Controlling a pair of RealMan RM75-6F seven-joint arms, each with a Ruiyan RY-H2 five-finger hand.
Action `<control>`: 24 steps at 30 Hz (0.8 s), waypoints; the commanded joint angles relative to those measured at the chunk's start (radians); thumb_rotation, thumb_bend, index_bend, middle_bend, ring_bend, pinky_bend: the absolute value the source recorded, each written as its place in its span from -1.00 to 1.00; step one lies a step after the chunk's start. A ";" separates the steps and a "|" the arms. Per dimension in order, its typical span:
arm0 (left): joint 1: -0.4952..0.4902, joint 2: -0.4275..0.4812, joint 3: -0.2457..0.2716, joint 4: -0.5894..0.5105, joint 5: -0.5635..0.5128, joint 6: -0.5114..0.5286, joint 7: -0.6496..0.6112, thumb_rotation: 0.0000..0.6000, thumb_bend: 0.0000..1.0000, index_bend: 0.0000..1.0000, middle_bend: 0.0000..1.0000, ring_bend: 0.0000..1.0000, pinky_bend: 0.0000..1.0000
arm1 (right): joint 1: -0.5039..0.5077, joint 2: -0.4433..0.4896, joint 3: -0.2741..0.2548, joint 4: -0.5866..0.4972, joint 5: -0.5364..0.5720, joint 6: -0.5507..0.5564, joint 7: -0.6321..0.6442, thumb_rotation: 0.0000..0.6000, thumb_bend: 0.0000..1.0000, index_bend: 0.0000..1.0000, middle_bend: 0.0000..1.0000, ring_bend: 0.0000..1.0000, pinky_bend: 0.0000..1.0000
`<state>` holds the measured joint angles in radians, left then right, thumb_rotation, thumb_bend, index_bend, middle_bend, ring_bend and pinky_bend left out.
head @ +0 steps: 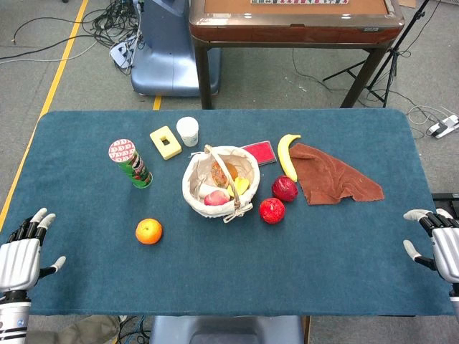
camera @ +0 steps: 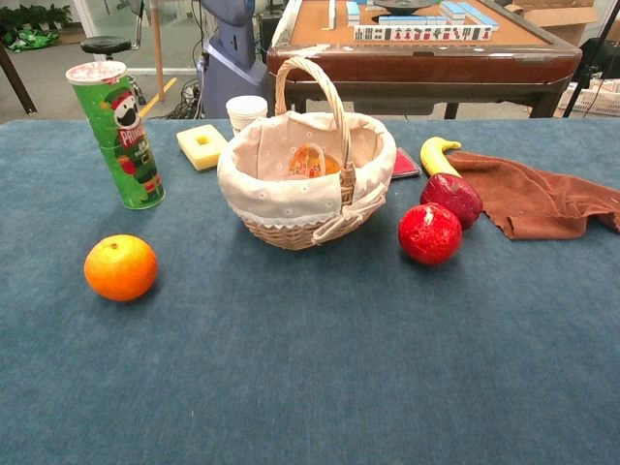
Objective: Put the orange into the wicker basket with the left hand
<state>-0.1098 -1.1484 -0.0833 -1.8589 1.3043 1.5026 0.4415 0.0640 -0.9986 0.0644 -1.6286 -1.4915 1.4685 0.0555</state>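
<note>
Blue cloth table (head: 323, 251), grey floor with cables behind. Orange (head: 148, 231) lies on cloth at front left, apart from wicker basket (head: 192, 188), which stands at table centre with fruit inside. Green chips can (head: 131, 163) upright behind orange. Two red fruits (head: 272, 211) just right of basket, banana (head: 287, 155) and brown towel (head: 332, 175) further right. Left hand (head: 21, 254) at left table edge, fingers spread, holds nothing. Right hand (head: 439, 244) at right edge, fingers apart, holds nothing.
</note>
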 commanded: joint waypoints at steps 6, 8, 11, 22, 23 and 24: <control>0.001 -0.003 0.000 0.005 0.010 0.006 -0.008 1.00 -0.62 -0.64 -0.83 -0.78 -0.55 | -0.002 0.005 0.001 -0.002 -0.002 0.007 0.000 1.00 -0.41 -0.30 -0.36 -0.34 -0.19; 0.000 -0.003 0.000 0.005 0.013 0.006 -0.011 1.00 -0.62 -0.64 -0.83 -0.78 -0.55 | -0.003 0.006 0.002 -0.003 -0.002 0.010 0.001 1.00 -0.41 -0.30 -0.36 -0.34 -0.19; -0.004 -0.002 0.001 0.009 0.019 0.001 -0.013 1.00 -0.62 -0.64 -0.83 -0.78 -0.55 | -0.005 0.008 0.004 -0.005 -0.001 0.014 0.000 1.00 -0.41 -0.30 -0.36 -0.34 -0.19; -0.108 0.057 0.047 0.095 0.221 -0.158 -0.225 1.00 -0.62 -0.62 -0.83 -0.79 -0.56 | -0.009 0.019 0.019 -0.015 0.005 0.039 -0.009 1.00 -0.41 -0.30 -0.36 -0.34 -0.19; -0.122 0.060 0.050 0.105 0.240 -0.175 -0.245 1.00 -0.62 -0.62 -0.83 -0.79 -0.56 | -0.010 0.019 0.020 -0.016 0.005 0.040 -0.010 1.00 -0.41 -0.30 -0.36 -0.34 -0.19; -0.142 0.062 0.053 0.117 0.263 -0.198 -0.267 1.00 -0.62 -0.62 -0.83 -0.79 -0.56 | -0.010 0.020 0.020 -0.018 0.005 0.041 -0.012 1.00 -0.41 -0.30 -0.36 -0.34 -0.19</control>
<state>-0.2080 -1.1032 -0.0451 -1.7738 1.5169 1.3544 0.2255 0.0540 -0.9788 0.0840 -1.6462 -1.4864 1.5090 0.0444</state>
